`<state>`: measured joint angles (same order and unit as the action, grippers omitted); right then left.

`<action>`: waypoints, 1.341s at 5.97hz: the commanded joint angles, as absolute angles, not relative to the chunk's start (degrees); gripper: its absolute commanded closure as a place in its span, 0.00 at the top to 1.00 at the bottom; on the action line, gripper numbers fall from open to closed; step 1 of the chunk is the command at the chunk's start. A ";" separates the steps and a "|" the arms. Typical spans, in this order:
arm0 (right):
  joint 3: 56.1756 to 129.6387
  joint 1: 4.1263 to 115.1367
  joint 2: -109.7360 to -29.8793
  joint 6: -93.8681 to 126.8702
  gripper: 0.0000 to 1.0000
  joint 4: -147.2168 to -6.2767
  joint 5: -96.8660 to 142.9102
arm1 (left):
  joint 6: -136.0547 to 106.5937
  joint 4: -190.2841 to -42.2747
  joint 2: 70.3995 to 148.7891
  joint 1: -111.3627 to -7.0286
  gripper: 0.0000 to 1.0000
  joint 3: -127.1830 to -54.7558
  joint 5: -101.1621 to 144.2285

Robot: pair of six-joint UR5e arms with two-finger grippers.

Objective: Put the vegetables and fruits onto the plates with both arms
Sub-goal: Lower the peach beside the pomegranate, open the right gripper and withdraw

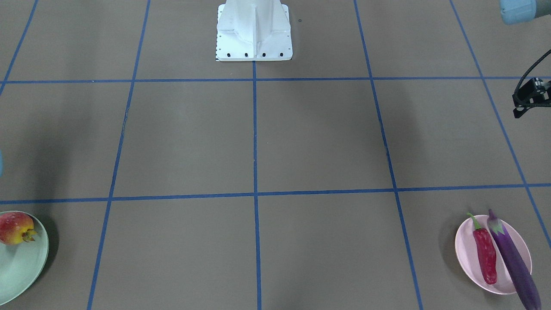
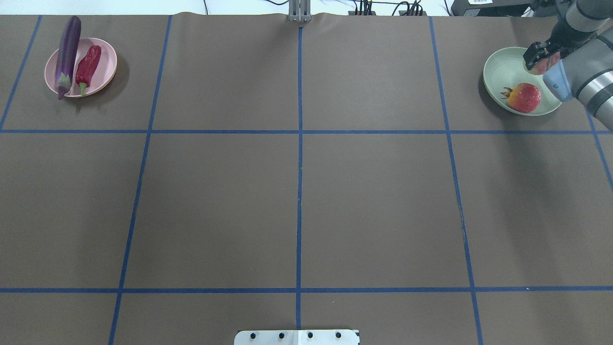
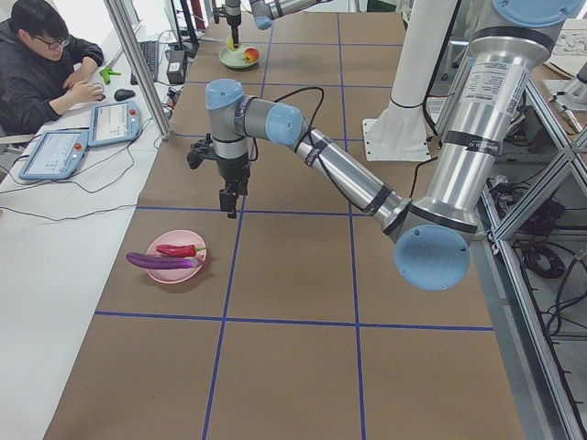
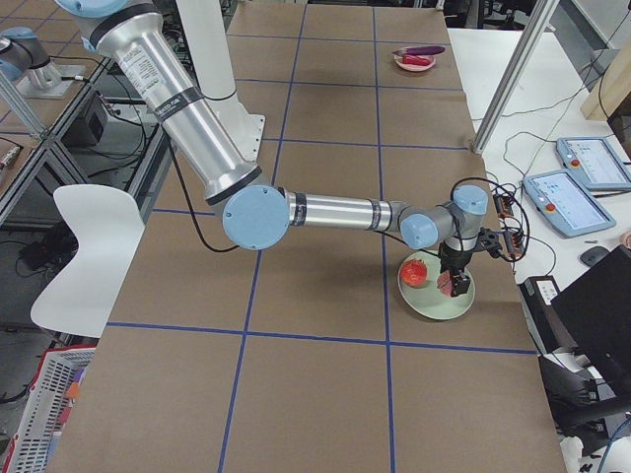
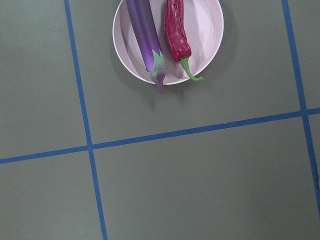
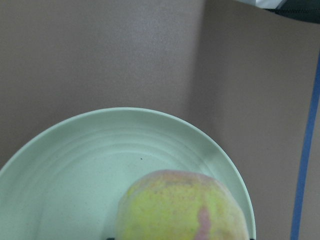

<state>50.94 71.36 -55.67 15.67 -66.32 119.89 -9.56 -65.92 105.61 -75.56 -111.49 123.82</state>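
The purple eggplant (image 1: 514,262) and red chili pepper (image 1: 485,254) lie side by side on the pink plate (image 1: 465,243). They also show in the left wrist view, eggplant (image 5: 144,35) and chili (image 5: 176,32). The pomegranate-like fruit (image 2: 524,97) rests on the mint green plate (image 2: 495,79). My right gripper (image 2: 537,60) is shut on the peach (image 6: 185,207) and holds it just over the far part of that plate. My left gripper (image 3: 230,206) hangs above the table, away from the pink plate. Only its edge shows in the front view (image 1: 523,105); I cannot tell its jaws.
The white base block (image 1: 254,32) stands at the robot's side of the table. Blue tape lines cross the brown table cover (image 2: 297,191). An operator (image 3: 41,55) sits at a side desk with tablets (image 3: 115,124) beyond the table's far edge.
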 commanded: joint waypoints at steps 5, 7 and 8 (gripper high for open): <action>71.36 80.14 -64.31 10.93 1.00 -81.64 134.02 | -5.80 -65.65 104.86 -77.17 1.00 -110.92 123.66; 89.56 81.21 -72.03 8.44 1.00 -95.39 134.74 | 1.87 -65.13 103.89 -79.61 1.00 -109.87 124.28; 95.65 82.60 -75.99 6.78 1.00 -98.84 136.13 | 4.20 -65.65 103.54 -81.37 1.00 -107.60 124.36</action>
<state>88.79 81.50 -72.05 8.19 -94.57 135.08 1.18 -65.40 103.97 -79.79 -109.35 124.24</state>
